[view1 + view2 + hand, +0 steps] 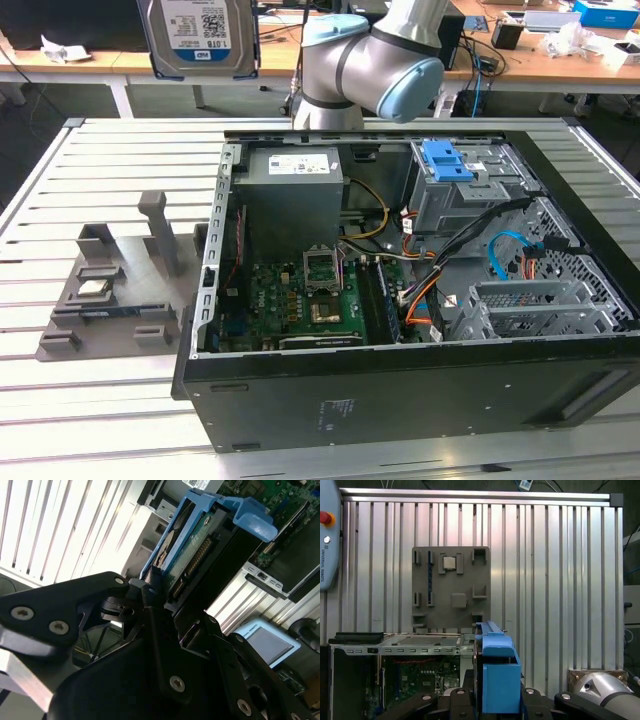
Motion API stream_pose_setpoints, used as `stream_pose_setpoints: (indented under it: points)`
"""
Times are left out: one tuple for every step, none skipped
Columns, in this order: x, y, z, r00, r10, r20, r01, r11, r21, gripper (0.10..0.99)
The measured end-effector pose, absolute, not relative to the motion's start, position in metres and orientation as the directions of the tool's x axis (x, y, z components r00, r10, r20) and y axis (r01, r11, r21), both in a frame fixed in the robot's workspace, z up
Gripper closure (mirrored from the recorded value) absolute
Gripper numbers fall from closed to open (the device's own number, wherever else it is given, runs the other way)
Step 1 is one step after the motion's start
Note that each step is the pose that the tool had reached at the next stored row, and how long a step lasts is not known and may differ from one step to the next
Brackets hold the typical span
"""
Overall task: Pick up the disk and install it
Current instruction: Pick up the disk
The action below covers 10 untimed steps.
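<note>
Exterior view, disk: your disk [200, 35] hangs high with its label toward the camera. It is on the exterior view's left of the arm [370, 60], well apart from the open computer case [400, 400] on the table [100, 440].
Exterior view, target: the metal drive cage [465, 200], empty and slotted, sits in the case's near corner on the exterior view's right. The disk is nowhere near it.
Exterior view, bystanders: the grey tray [110, 300] beside the case carries the small chip [93, 288]. Neither is your concern.
Second wrist view, grip: your gripper [152, 587] pinches the disk by one end of its blue frame, with the black fingers [149, 605] pressed onto it. A row of connector pins shows along the disk's edge.
First wrist view, pose: the blue frame stands on edge between the fingers. The case's rim, the tray and the slatted table lie beyond it.
Step in hand: the pick-up looks complete to me. You are carrying the disk, and the install has not begun.
Next move calls for: in my judgement, turning the frame to match the cage's slot and keeping it square to the opening.
Watch for: the loose cables beside the cage and the case wall, either of which could snag the frame.
</note>
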State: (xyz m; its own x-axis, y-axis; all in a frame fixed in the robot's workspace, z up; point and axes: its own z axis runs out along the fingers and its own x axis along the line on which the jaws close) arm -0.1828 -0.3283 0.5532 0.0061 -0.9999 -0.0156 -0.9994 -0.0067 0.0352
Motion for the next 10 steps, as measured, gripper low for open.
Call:
stream_pose_setpoints:
  points:
    - [-0.1819, -0.3283, 0.5531, 0.006, -1.0, -0.016, -0.999, -0.007, 0.035, 0.722]
    - [-0.1812, -0.3283, 0.553, 0.006, -1.0, -0.016, -0.999, -0.007, 0.035, 0.722]
    - [-0.1801, -0.3283, 0.5529, 0.006, -1.0, -0.016, -0.999, -0.007, 0.035, 0.722]
    - [-0.1788, -0.3283, 0.5527, 0.006, -1.0, -0.016, -0.999, -0.007, 0.035, 0.722]
    - [-0.1781, -0.3283, 0.5526, 0.006, -1.0, -0.016, -0.999, -0.007, 0.035, 0.722]
    - [-0.1774, -0.3283, 0.5526, 0.006, -1.0, -0.016, -0.999, -0.007, 0.035, 0.722]
    - [-0.1767, -0.3283, 0.5525, 0.006, -1.0, -0.016, -0.999, -0.007, 0.035, 0.722]
    - [-0.1759, -0.3283, 0.5523, 0.006, -1.0, -0.016, -0.999, -0.007, 0.035, 0.722]
    - [-0.175, -0.3283, 0.5522, 0.006, -1.0, -0.016, -0.999, -0.007, 0.035, 0.722]
    - [-0.1742, -0.3283, 0.5521, 0.006, -1.0, -0.016, -0.999, -0.007, 0.035, 0.722]
